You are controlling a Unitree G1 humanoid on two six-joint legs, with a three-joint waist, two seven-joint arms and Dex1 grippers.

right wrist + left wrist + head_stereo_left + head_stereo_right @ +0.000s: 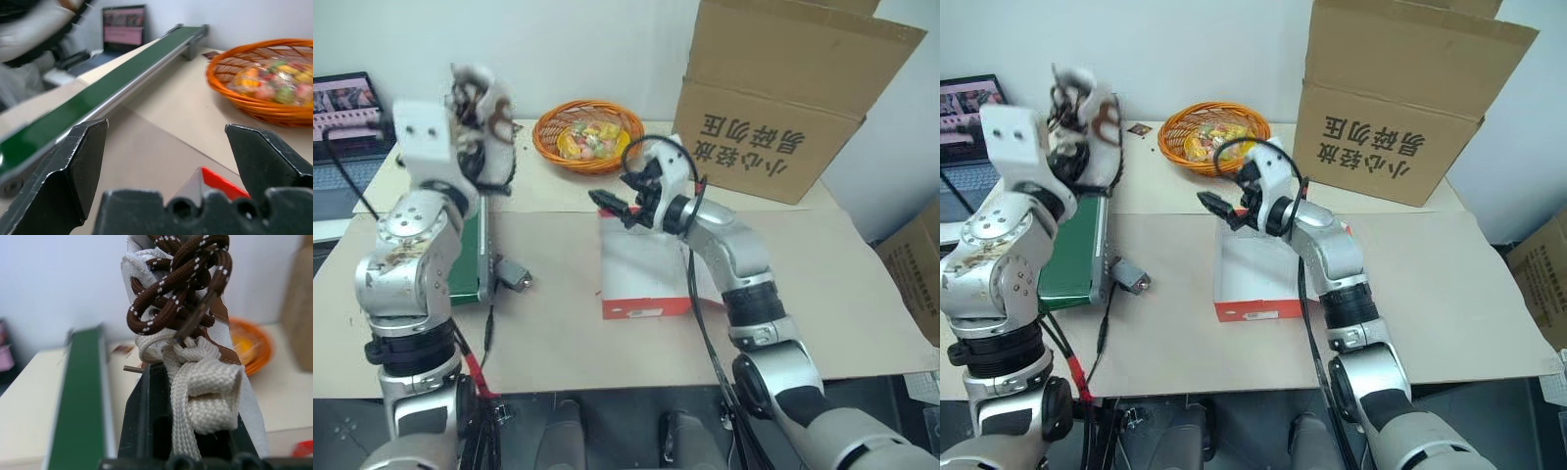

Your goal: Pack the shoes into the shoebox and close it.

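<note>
Laces are what the left pincer [188, 431] is clamped on, so the shoe [481, 103] hangs from a soft bundle of brown and cream cord, lifted above the green conveyor [467, 259], well to the left of the shoebox [646, 274]. That hold looks weak: a quick swing toward the shoebox could let the cord slide through the fingers, or set the shoe spinning so it strikes the rim instead of dropping inside. Only one shoe can be made out.

Beside the shoebox, the right pincer [166, 161] hovers over the far left corner with its fingers wide apart, gripping nothing. It sits in the likely path of the incoming shoe, so a collision is possible. The shoebox lies open on the bench [558, 333], white inside showing.

Behind the shoebox, the brown carton [783, 98] bears upside-down Chinese characters, seemingly a handle-with-care notice. The shoebox's small white print is too fine to read.
</note>
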